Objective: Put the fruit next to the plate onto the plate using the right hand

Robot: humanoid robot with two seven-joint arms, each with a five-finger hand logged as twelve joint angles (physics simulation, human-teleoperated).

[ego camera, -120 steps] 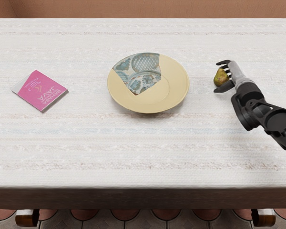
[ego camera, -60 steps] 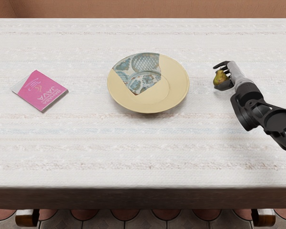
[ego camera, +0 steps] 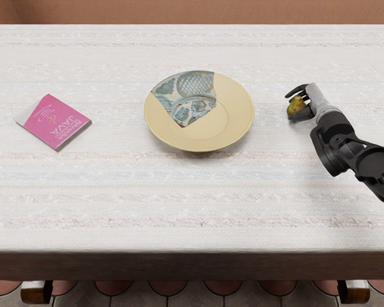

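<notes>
As the right arm (ego camera: 355, 153) came in from the right edge of the head view, the right hand (ego camera: 305, 102) was clamped on the fruit (ego camera: 297, 105), a small yellow-green piece shaped like a pear with a brownish patch. The dark fingers (ego camera: 296, 90) curled over its top from the far side. Another dark digit hooked under its near side, so the fruit sat enclosed against the palm with only its left face showing. Whether the fruit rested on the table (ego camera: 192, 192) or was raised just clear of it could not be told; a faint shadow lay directly beneath the hand.

Behind the hand, the arm's grey wrist and bulky dark joints ran back toward the near right corner of the view, above the pale, cloth-textured tabletop.

The plate (ego camera: 238, 125) lay to the left of the hand and well apart from it, with a strip of bare tabletop between its right rim and the held fruit. It was round, shallow and cream-yellow, with a blue-green patterned section on the part farthest from the hand. The fruit was therefore outside the rim, on the plate's right side, at about the same depth on the table as the plate's middle.

Much farther to the hand's left, beyond the plate, a pink book (ego camera: 52, 120) lay flat on the table, turned at an angle, its white lettering reading JAVA upside down.
</notes>
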